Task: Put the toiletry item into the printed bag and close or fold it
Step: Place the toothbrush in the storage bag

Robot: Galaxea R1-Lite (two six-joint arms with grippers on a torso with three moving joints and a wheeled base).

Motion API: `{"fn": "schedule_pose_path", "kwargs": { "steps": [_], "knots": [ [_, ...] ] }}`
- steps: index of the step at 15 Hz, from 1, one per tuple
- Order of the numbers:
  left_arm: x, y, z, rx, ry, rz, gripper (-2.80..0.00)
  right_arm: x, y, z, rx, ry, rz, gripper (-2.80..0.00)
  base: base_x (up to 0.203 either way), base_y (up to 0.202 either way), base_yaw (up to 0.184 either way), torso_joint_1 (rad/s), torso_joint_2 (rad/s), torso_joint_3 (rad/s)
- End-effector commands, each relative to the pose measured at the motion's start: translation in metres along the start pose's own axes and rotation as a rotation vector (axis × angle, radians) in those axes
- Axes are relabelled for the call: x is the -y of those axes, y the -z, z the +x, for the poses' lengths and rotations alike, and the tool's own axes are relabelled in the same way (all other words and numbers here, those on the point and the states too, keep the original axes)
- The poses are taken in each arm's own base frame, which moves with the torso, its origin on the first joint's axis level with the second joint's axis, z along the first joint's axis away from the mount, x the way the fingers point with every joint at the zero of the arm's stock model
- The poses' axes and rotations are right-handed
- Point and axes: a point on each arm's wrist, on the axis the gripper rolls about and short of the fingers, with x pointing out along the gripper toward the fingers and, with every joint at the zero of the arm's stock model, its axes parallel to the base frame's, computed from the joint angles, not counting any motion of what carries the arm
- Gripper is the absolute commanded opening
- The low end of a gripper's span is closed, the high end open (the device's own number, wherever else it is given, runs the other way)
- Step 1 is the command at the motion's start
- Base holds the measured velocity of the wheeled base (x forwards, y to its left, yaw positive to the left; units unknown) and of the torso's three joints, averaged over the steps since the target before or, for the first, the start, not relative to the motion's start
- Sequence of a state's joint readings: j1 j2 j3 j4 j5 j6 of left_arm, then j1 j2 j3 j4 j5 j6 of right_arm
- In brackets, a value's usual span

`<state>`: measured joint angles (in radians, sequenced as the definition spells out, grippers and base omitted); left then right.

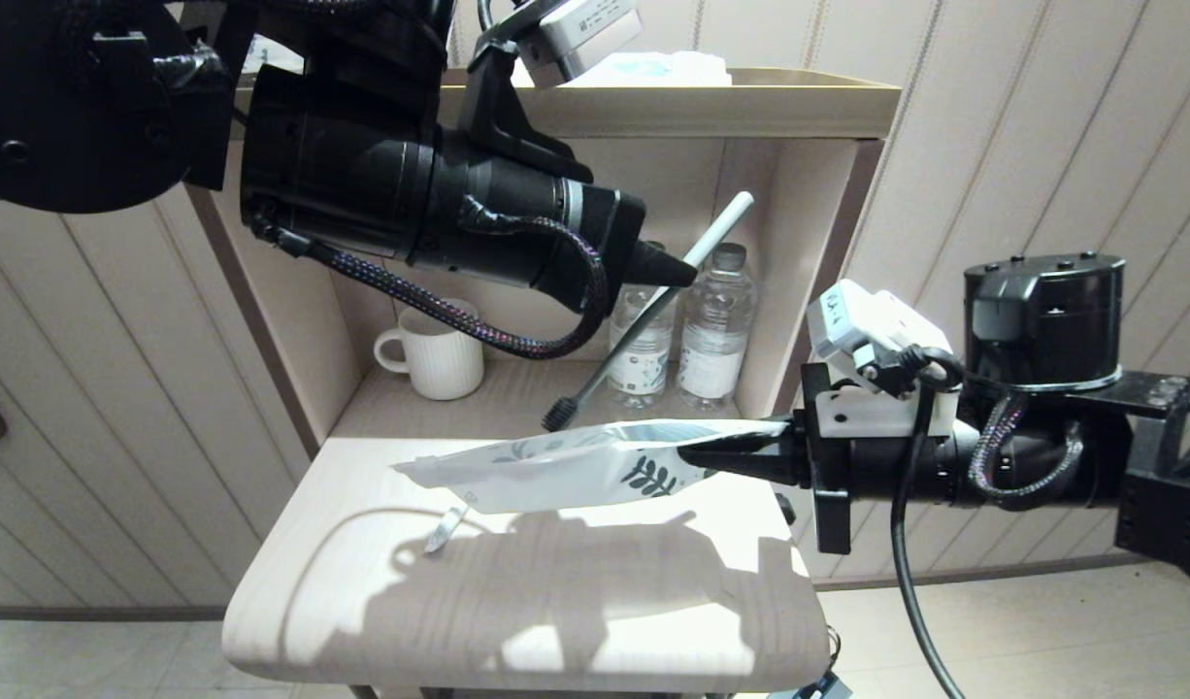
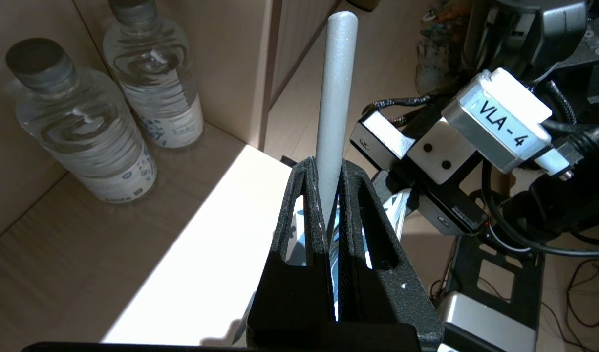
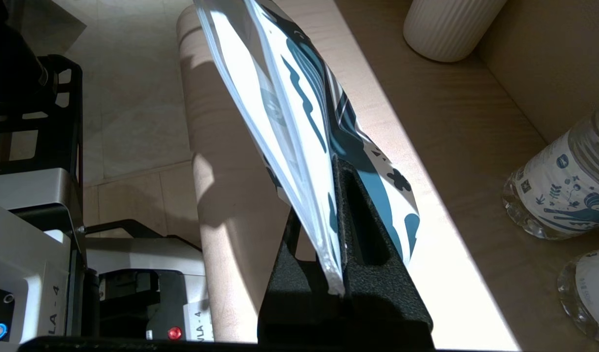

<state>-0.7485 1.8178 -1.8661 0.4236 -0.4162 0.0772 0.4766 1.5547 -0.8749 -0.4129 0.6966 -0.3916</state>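
Note:
My left gripper (image 1: 668, 272) is shut on the toothbrush (image 1: 653, 311) partway along its pale grey handle. The brush slants, with its dark bristle head (image 1: 556, 417) low, just above the printed pouch (image 1: 566, 471). In the left wrist view the handle (image 2: 336, 88) sticks up from between the closed fingers (image 2: 299, 205). My right gripper (image 1: 697, 456) is shut on the pouch's leaf-printed end and holds it level above the table. In the right wrist view the pouch (image 3: 289, 98) runs away from the gripper (image 3: 319, 195), pinched at its edge.
A short pale strip (image 1: 445, 529) lies on the white table (image 1: 517, 621). In the shelf niche behind stand a ribbed white mug (image 1: 440, 354) and two water bottles (image 1: 716, 325). The shelf top (image 1: 702, 97) is behind my left arm.

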Motion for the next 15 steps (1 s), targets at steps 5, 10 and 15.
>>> {"fn": "schedule_pose_path", "kwargs": {
  "steps": [5,10,15],
  "knots": [
    [0.004,-0.005,-0.008,0.019,0.001,0.007,-2.8,0.002,0.003,0.003,-0.005,-0.007,0.005,-2.8,0.0,0.0,0.0,0.0,0.0,0.0],
    [0.003,0.016,0.006,-0.062,0.019,-0.016,-2.8,0.007,0.002,0.002,-0.002,0.011,0.004,-2.8,0.0,0.0,0.0,0.0,0.0,0.0],
    [0.01,0.005,-0.006,-0.016,-0.037,0.012,-2.8,0.01,0.003,-0.001,0.057,0.075,-0.057,-2.8,0.0,0.0,0.0,0.0,0.0,0.0]
  ]
}}
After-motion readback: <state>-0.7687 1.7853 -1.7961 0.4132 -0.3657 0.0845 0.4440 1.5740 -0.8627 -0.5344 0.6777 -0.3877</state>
